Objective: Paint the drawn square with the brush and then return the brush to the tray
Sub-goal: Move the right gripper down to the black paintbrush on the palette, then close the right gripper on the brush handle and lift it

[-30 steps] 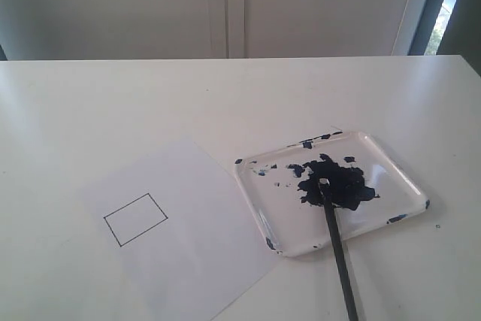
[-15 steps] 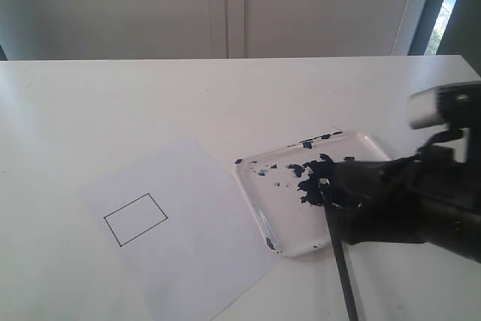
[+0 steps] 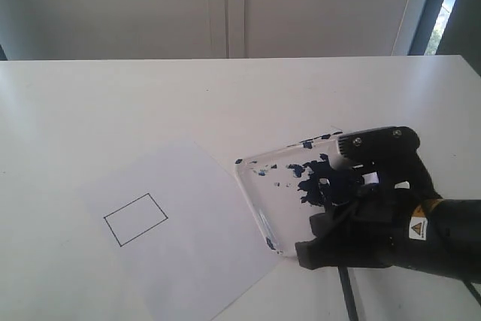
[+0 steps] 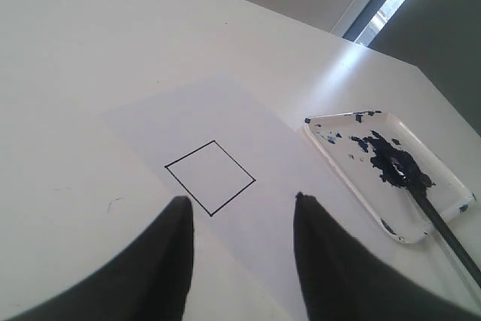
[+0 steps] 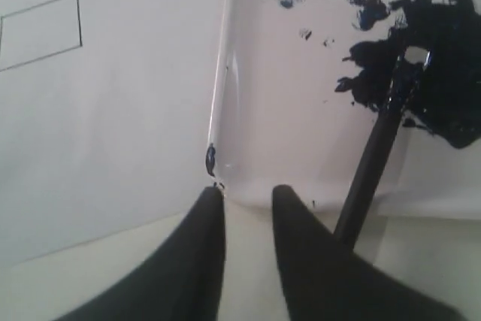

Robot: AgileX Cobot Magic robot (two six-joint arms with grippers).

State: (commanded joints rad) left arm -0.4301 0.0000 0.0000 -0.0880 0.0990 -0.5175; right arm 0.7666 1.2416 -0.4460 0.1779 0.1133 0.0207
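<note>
Black thin stick-handled brush (image 3: 348, 289) is lying lower right in the exterior frame, painted tip in the dark-blue blob of the glossy clear square tray (image 3: 254, 204), handle crossing the rim. Probably light, stiff, paint-slick near the tip; gripping mid-handle outside the tray looks safest. Right gripper (image 5: 248, 195) is hovering beside the handle, jaws narrowly apart, empty. Left gripper (image 4: 240, 201) is hanging wide open, empty, pointing at the blank black-outlined square (image 3: 135, 219) on white paper (image 3: 195, 261).

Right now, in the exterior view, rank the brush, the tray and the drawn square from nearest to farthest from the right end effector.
1. Brush and tray: both right at the right end effector, handle running beneath it, tray corner at its tip; too close to call.
2. Drawn square: far left, on the paper.
</note>
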